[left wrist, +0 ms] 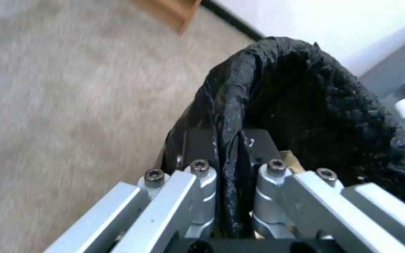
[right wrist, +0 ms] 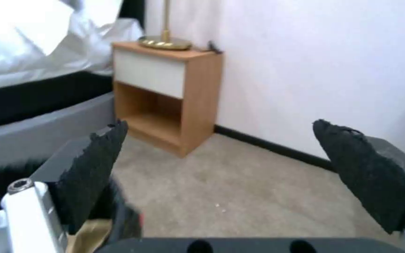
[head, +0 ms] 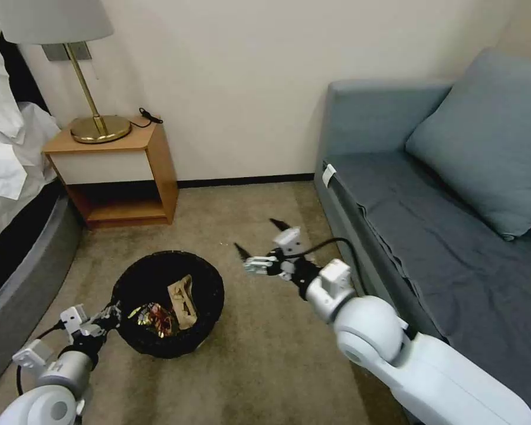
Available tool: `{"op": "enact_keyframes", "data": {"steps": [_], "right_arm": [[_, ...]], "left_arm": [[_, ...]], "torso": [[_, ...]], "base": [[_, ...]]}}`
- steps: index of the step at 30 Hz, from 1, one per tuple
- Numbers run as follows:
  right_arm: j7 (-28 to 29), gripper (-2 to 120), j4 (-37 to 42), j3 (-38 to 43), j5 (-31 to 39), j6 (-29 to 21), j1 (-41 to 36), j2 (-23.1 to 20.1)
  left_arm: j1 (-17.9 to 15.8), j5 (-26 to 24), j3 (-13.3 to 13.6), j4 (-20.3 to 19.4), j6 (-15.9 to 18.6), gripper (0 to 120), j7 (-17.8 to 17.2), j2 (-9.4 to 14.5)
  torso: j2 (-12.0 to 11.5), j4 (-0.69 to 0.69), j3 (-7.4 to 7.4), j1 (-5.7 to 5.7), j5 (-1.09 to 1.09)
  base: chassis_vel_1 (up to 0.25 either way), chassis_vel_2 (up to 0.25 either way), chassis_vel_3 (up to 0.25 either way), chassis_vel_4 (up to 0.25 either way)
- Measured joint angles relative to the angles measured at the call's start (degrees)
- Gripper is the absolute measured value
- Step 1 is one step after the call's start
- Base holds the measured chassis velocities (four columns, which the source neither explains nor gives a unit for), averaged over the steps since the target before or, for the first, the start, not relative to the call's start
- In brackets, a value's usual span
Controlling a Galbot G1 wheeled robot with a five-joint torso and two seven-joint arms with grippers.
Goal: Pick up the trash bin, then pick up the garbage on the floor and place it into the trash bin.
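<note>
The trash bin (head: 168,313), lined with a crinkly black bag, sat in the lower left of the head frame, over the beige carpet (head: 259,354). The left gripper (head: 113,313) had it by the near-left rim; in the left wrist view you could see both fingers (left wrist: 202,175) pinched tight on a fold of the black liner (left wrist: 228,168), one inside and one outside the rim. I honestly couldn't tell whether the bin was resting on the floor or lifted off it.

Inside the bin were a crumpled tan paper (head: 183,301) and a shiny red and gold wrapper (head: 153,319) lying just beside it, touching.

The right gripper (head: 259,242) hung above the carpet near the middle of the head frame, just right of the bin and clear of it, fingers spread wide with nothing between them. The right wrist view showed the two black pads (right wrist: 95,165) well apart.

Behind all that, a wooden nightstand (head: 124,177) stood against the wall in the upper left with a brass lamp (head: 94,112) on top, a bed (head: 17,195) ran along the left edge, and a grey-blue sofa (head: 430,224) with a cushion (head: 489,141) took up the right side.
</note>
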Motion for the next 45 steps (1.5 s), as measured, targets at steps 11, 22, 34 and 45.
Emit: {"op": "enact_keyframes", "data": {"steps": [11, 22, 34, 45], "right_arm": [[-3.9, 100, 3.0, 10.8, -5.3, 2.4, -11.5, 2.2], [-4.2, 100, 5.6, 14.5, -5.7, 1.3, -16.2, 3.5], [-0.4, 100, 11.4, 20.9, 2.2, -4.1, -22.5, 3.3], [2.3, 100, 14.7, 24.7, -15.3, 0.6, -32.3, 11.9]], "left_arm": [[-0.7, 0.1, 1.5, 3.2, 0.7, 5, -1.8, -1.3], [1.5, 3.5, 0.4, 1.9, -0.7, 30, 0.9, -1.6], [6.7, 14.8, -2.5, -4.6, -3.9, 75, 4.8, -2.5], [4.7, 29.0, 1.7, -13.3, -15.3, 100, 6.7, -6.1]], "torso": [[0.0, 0.00, 0.00, 0.00, 0.00], [0.0, 0.00, 0.00, 0.00, 0.00], [0.0, 0.01, 0.00, 0.00, 0.00], [0.0, -0.01, 0.00, 0.00, -0.01]], "base": [[0.000, 0.000, 0.000, 0.000], [0.000, 0.000, 0.000, 0.000], [0.000, 0.000, 0.000, 0.000], [0.000, 0.000, 0.000, 0.000]]}}
